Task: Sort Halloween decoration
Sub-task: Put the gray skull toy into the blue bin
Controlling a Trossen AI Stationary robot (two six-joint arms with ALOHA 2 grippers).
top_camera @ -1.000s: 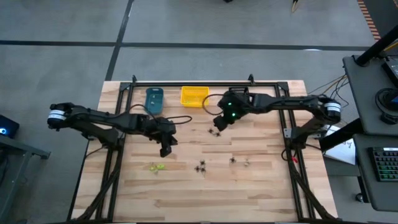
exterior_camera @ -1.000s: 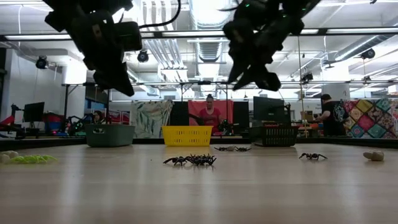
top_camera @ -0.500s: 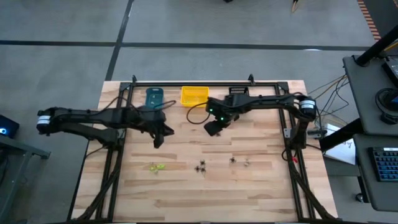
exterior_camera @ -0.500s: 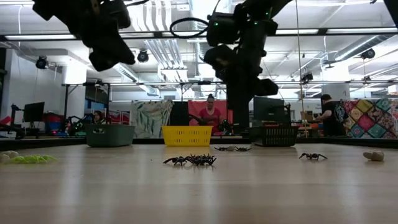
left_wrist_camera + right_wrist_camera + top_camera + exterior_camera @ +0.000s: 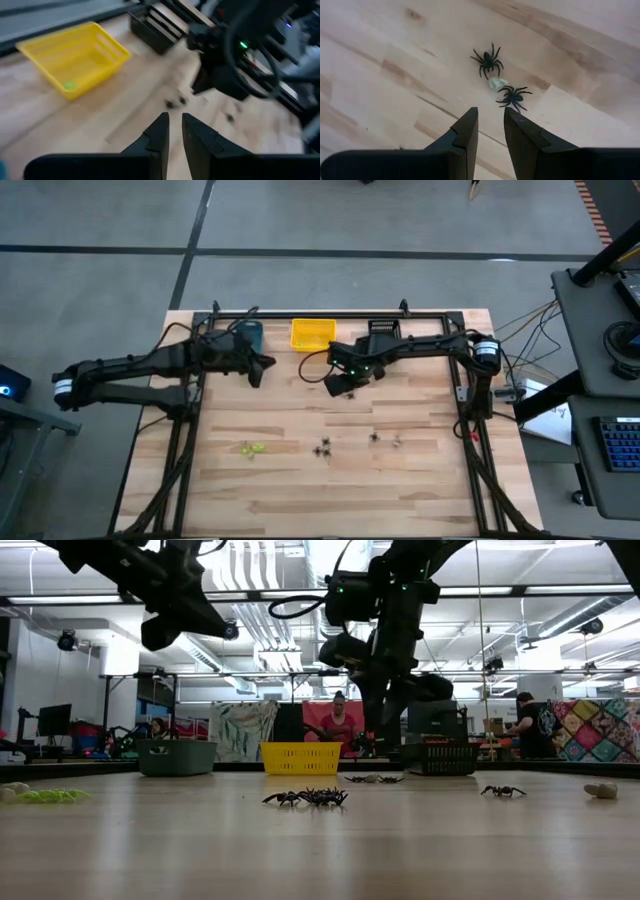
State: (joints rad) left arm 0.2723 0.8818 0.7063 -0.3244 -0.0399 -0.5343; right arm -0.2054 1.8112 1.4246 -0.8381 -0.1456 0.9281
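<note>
Small spider decorations lie on the wooden table. Two black spiders (image 5: 488, 61) (image 5: 512, 96) with a pale piece (image 5: 497, 83) between them lie under my right gripper (image 5: 490, 127), which hangs above them pointing steeply down, slightly open and empty. More lie nearer the front: a black cluster (image 5: 322, 448), another black one (image 5: 374, 437), a pale one (image 5: 397, 442) and a yellow-green one (image 5: 250, 448). My left gripper (image 5: 258, 370) (image 5: 175, 125) is raised beside the teal bin (image 5: 248, 337), with a narrow gap between its fingers and nothing in it.
Three bins stand in a row at the far edge: teal, yellow (image 5: 312, 333) and black (image 5: 383, 330). The yellow bin (image 5: 75, 57) has a small green piece (image 5: 70, 86) on its floor. People stand in the room beyond the table (image 5: 338, 725).
My left gripper has risen and swung from mid-table toward the far edge, beside the teal bin, rolling as it went. My right gripper has moved down, tipping to point more steeply down over the two black spiders. No spider has moved.
</note>
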